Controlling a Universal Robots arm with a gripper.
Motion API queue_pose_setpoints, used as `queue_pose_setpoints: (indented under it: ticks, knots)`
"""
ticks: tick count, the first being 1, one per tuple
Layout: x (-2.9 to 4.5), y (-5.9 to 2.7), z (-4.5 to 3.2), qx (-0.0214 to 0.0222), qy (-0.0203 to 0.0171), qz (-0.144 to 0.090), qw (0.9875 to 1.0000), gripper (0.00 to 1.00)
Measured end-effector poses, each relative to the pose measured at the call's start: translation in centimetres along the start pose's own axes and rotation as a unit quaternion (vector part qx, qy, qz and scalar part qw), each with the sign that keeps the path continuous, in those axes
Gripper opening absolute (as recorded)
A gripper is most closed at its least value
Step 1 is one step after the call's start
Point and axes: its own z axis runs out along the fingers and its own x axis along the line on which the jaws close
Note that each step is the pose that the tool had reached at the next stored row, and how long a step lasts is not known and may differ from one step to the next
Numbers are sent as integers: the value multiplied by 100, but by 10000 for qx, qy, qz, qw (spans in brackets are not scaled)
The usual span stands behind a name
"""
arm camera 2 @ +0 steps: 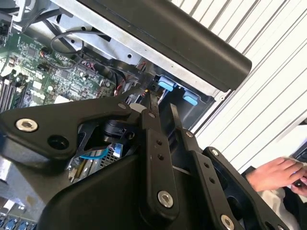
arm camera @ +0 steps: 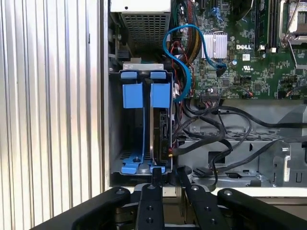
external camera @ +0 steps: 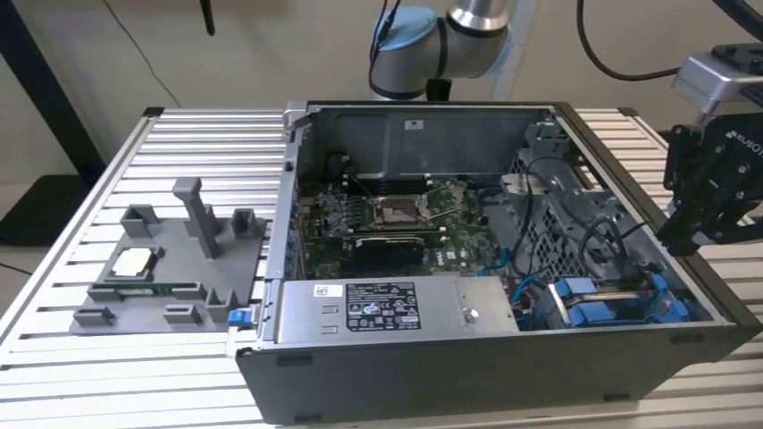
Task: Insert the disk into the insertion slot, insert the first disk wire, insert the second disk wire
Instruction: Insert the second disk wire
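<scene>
The disk [arm camera: 160, 134] stands on edge in the insertion slot [arm camera: 144, 165], in the bay's track nearer the motherboard, under a blue carrier tab [arm camera: 161, 95]. The neighbouring track holds just a blue rail [arm camera: 133, 93]. A black wire ends in a small connector [arm camera: 171, 152] right beside the disk's edge. A blue cable [arm camera: 178, 57] loops from the bay area to the board. My gripper [arm camera: 168, 175] hovers over the case rim just outside the bay, open by a narrow gap with nothing between its fingers [arm camera 2: 151, 115]. In the exterior view the gripper [external camera: 682, 237] hangs beside the case's right wall, close to the blue bay [external camera: 614, 304].
The open computer case [external camera: 477, 375] lies on a slatted metal table [external camera: 71, 375]. Inside are a grey power supply with a white sticker [external camera: 370, 308] and a motherboard with its socket [external camera: 394, 210]. A grey fixture [external camera: 167, 268] stands on the exterior view's left. A person's hand [arm camera 2: 278, 175] rests off the table.
</scene>
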Motion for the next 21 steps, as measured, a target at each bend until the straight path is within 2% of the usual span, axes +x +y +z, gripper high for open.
queue_pose_setpoints:
  ticks: [7, 11, 13, 18, 21]
  knots:
    - [-97, 1, 0, 0, -1, 0, 10000, 26]
    - [-99, -2, -92, -25, 1, -1, 10000, 26]
    - [-109, -1, -95, -27, -2, 0, 10000, 26]
    - [-153, -25, -57, -29, -75, -6, 10000, 26]
    - [-158, -101, -24, -29, -81, -11, 10000, 26]
